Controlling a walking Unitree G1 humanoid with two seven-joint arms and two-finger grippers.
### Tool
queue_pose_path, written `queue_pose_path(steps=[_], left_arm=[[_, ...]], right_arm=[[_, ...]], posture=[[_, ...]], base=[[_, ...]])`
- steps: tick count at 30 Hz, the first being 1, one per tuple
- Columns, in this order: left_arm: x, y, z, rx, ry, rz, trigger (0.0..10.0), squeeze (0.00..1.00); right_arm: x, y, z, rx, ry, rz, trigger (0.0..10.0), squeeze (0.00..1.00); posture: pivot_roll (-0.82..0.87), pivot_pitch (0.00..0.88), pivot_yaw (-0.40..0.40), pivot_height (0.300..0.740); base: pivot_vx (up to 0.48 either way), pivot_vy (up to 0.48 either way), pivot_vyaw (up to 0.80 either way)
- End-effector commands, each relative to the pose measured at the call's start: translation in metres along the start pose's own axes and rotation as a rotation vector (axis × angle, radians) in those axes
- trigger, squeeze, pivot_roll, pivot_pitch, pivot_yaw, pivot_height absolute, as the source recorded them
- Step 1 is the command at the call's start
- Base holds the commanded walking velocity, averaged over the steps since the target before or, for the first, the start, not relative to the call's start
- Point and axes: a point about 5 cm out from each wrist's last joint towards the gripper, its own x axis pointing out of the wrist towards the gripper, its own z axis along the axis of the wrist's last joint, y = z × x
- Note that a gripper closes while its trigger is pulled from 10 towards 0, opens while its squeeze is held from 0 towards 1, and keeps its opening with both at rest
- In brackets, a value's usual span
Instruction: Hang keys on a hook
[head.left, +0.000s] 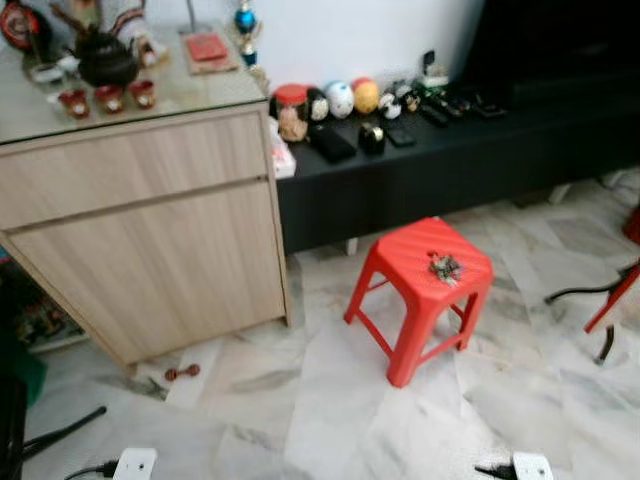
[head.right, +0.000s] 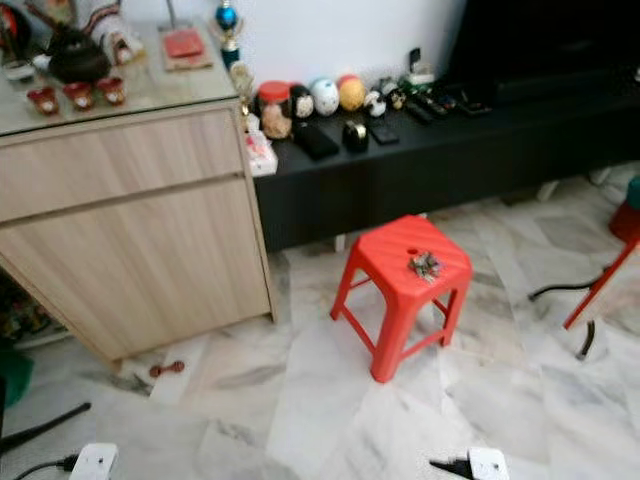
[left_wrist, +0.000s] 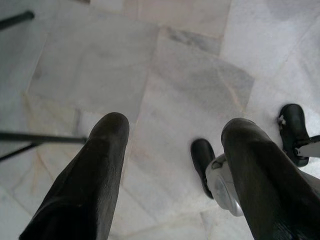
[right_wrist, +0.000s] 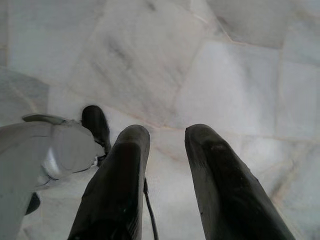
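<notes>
A small bunch of keys (head.left: 444, 266) lies on top of a red plastic stool (head.left: 400, 250), which stands on the marble floor a little right of centre. Both arms hang low over the floor, away from the stool. In the left wrist view my left gripper (left_wrist: 175, 130) is open, its two black fingers wide apart with floor tiles and part of my base between them. In the right wrist view my right gripper (right_wrist: 167, 135) is open with a narrower gap and holds nothing.
A light wooden cabinet (head.left: 150, 230) with a teapot and cups on top stands at the left. A low black bench (head.left: 450, 160) carrying ornaments and remotes runs along the back wall. A red-framed standing mirror is at the right. White parts of my arms with cables show above the near floor.
</notes>
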Motion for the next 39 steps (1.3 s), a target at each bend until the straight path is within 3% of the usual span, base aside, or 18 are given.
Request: queue_pose_path(steps=[1,32,39], left_arm=[[-0.003,0.0043,-0.0086,-0.015,0.02,0.015,10.0,0.0],[-0.003,0.0044,-0.0083,-0.064,0.005,0.024,10.0,0.0],[-0.0024,0.0018,-0.0097,-0.069,0.011,0.025,10.0,0.0]], right_arm=[[0.0001,0.0007,-0.0014,0.016,0.004,-0.002,10.0,0.0],[0.0002,0.0004,-0.0003,0.05,-0.015,-0.016,10.0,0.0],[0.001,0.004,-0.0007,0.043,-0.021,-0.022,10.0,0.0]], posture=[[-0.1,0.014,-0.002,0.74],[-0.09,0.025,0.0,0.74],[-0.09,0.0,0.017,0.74]], base=[[0.0,0.0,-0.61],[0.0,0.0,-0.61],[0.0,0.0,0.0]])
